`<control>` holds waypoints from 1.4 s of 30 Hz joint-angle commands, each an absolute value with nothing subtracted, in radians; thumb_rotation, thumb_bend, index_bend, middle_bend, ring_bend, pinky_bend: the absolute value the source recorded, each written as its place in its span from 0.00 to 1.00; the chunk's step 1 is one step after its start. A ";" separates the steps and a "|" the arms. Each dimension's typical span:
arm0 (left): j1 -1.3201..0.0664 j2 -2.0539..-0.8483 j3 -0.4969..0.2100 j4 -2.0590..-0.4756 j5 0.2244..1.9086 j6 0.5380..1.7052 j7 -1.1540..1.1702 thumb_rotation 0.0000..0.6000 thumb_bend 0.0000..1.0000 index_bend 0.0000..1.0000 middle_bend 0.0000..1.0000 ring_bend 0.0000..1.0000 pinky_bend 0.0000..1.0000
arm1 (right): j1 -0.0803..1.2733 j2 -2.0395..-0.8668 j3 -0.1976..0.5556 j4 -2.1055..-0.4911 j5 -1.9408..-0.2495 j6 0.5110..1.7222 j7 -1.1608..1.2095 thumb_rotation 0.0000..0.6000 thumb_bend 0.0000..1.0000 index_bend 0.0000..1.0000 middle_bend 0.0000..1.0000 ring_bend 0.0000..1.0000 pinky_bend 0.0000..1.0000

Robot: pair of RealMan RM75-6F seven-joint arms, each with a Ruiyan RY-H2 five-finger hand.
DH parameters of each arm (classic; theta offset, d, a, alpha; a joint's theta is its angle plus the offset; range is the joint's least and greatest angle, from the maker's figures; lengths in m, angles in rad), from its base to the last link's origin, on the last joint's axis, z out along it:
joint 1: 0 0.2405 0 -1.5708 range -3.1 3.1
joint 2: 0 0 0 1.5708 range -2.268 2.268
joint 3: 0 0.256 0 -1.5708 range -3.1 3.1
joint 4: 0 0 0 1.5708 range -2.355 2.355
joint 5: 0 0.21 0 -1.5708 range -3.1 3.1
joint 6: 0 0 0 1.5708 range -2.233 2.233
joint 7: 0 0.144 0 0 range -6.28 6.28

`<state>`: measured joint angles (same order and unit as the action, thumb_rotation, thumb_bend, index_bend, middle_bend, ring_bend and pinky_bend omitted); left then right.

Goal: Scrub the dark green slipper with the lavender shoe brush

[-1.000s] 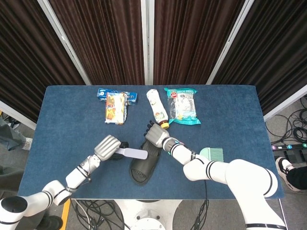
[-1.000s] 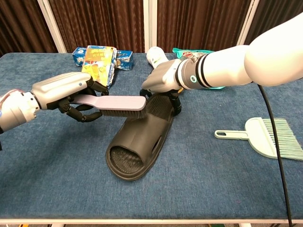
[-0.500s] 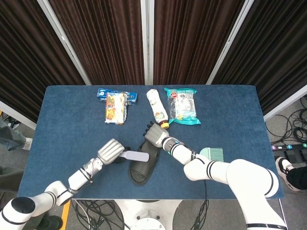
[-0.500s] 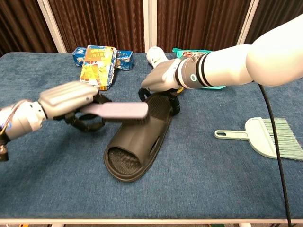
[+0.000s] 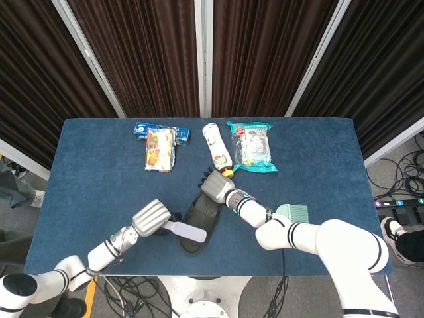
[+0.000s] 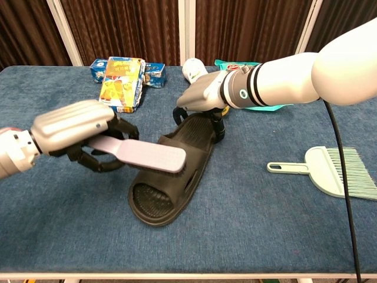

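The dark green slipper lies near the table's front, toe toward the front edge. My right hand grips its heel end. My left hand holds the lavender shoe brush by the handle. The brush head lies across the slipper's strap, near the toe end.
At the back of the table lie a yellow snack pack, a blue box, a white bottle and a teal bag. A mint dustpan brush rests at the right front.
My left hand has drawn the brush along the slipper from the heel side toward the toe, nearer the front edge. The right hand stays on the heel.
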<state>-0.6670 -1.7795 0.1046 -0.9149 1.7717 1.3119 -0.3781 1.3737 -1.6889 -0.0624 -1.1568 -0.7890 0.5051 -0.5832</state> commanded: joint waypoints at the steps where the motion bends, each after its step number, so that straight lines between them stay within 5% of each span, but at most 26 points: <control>1: -0.673 -1.771 0.058 -0.918 1.716 1.291 -0.454 1.00 0.48 1.00 1.00 1.00 1.00 | 1.374 -1.685 -0.065 -1.163 -0.786 0.509 -0.586 1.00 0.16 0.46 0.32 0.11 0.13; 11: -0.676 -1.871 0.068 -0.762 1.680 1.179 -0.402 1.00 0.48 1.00 1.00 1.00 1.00 | 1.378 -1.686 -0.070 -1.168 -0.769 0.516 -0.594 1.00 0.16 0.46 0.32 0.11 0.13; 24: -0.649 -1.794 0.129 -0.925 1.707 1.173 -0.319 1.00 0.48 1.00 1.00 1.00 1.00 | 1.379 -1.689 -0.070 -1.169 -0.778 0.518 -0.591 1.00 0.16 0.46 0.32 0.11 0.13; 33: -0.670 -1.736 0.016 -1.068 1.609 1.155 -0.337 1.00 0.48 1.00 1.00 1.00 1.00 | 1.375 -1.683 -0.074 -1.178 -0.775 0.527 -0.595 1.00 0.16 0.46 0.32 0.11 0.14; 42: -0.703 -1.814 -0.028 -0.980 1.554 1.079 -0.198 1.00 0.49 1.00 1.00 1.00 1.00 | 1.377 -1.680 -0.073 -1.183 -0.770 0.528 -0.599 1.00 0.16 0.46 0.32 0.11 0.14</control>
